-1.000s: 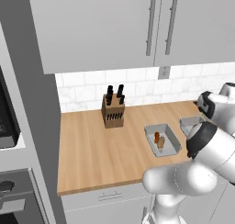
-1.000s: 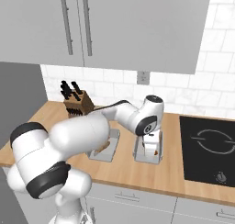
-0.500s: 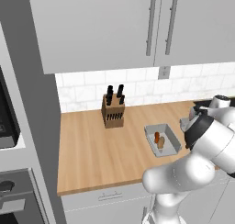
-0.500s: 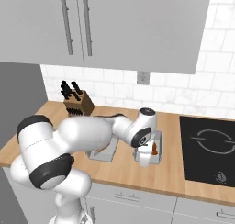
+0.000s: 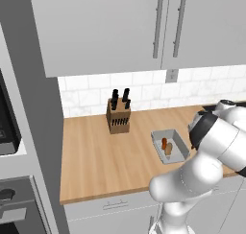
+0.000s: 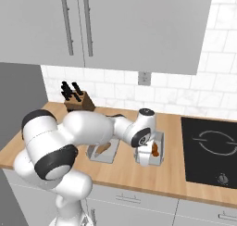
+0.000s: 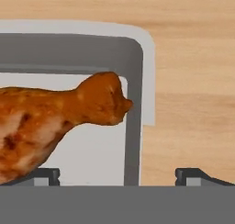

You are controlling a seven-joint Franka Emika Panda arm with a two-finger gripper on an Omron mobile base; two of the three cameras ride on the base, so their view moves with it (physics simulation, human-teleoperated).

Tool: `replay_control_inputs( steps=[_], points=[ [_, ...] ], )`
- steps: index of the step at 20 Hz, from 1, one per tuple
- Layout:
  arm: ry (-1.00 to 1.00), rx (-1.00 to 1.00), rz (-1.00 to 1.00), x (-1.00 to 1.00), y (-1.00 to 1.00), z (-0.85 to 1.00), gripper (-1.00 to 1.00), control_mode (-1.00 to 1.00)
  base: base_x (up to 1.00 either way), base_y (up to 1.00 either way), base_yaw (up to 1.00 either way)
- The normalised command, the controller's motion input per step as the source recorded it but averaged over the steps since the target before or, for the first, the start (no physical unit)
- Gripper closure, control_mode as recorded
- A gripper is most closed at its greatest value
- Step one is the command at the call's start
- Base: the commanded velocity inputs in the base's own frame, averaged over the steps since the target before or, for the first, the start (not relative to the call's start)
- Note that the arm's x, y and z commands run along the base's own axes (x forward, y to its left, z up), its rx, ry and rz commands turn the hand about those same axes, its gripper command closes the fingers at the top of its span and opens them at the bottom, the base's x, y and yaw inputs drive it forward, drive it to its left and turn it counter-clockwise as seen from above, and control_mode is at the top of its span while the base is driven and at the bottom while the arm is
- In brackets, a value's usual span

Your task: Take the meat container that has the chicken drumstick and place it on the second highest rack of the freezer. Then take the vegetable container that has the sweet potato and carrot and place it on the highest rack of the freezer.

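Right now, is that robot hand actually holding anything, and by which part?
Nothing is held. The gripper is open, its fingertips straddling the meat container's wall beside the chicken drumstick.

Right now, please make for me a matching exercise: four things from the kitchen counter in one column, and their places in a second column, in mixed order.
Things:
1. chicken drumstick
2. knife block
3. carrot
4. claw

Places:
A. by the tiled wall, at the counter's back
B. in the grey tray that also holds the sweet potato
C. open, astride the meat tray's end wall
D. lying in the meat tray

Pairs: 1-D, 2-A, 3-B, 4-C
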Motion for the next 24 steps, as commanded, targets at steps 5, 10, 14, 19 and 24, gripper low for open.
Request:
replay_control_inputs(
  steps=[5,10,14,19,24],
  points=[
    [0.00,0.00,0.00,0.10,0.00,-0.33,-1.00,-1.00,0.00,0.00,0.00],
    [0.00,0.00,0.00,0.03,0.00,-0.29,-1.00,-1.00,0.00,0.00,0.00],
    [0.00,0.00,0.00,0.00,0.00,-0.24,-1.00,-1.00,0.00,0.00,0.00],
    [0.00,0.00,0.00,0.00,0.00,-0.17,-1.00,-1.00,0.00,0.00,0.00],
    [0.00,0.00,0.00,0.00,0.00,-0.01,1.00,-1.00,0.00,0.00,0.00]
  ],
)
